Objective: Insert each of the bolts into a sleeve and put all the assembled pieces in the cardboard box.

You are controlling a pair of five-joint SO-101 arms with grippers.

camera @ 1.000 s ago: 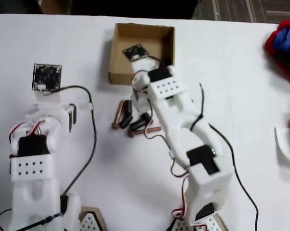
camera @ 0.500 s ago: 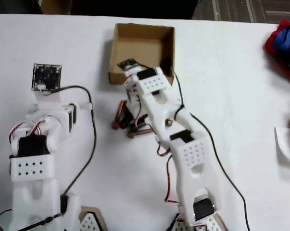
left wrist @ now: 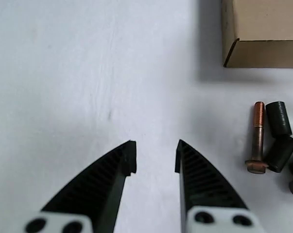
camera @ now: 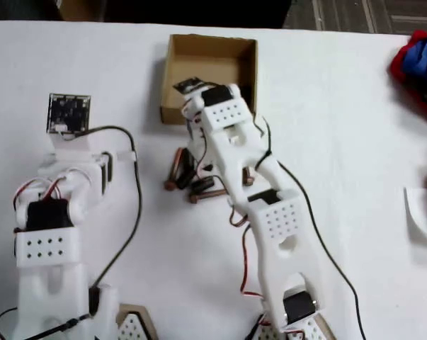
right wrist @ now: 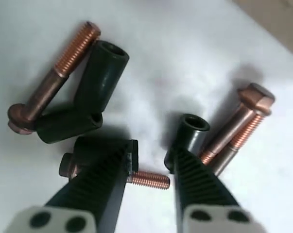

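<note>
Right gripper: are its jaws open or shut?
Open. In the right wrist view, the right gripper shows a clear gap between its jaws, gripping nothing.

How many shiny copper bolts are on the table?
4. One bolt beside the black sleeves, one by the right gripper, two side by side beyond. Others may be hidden.
</note>
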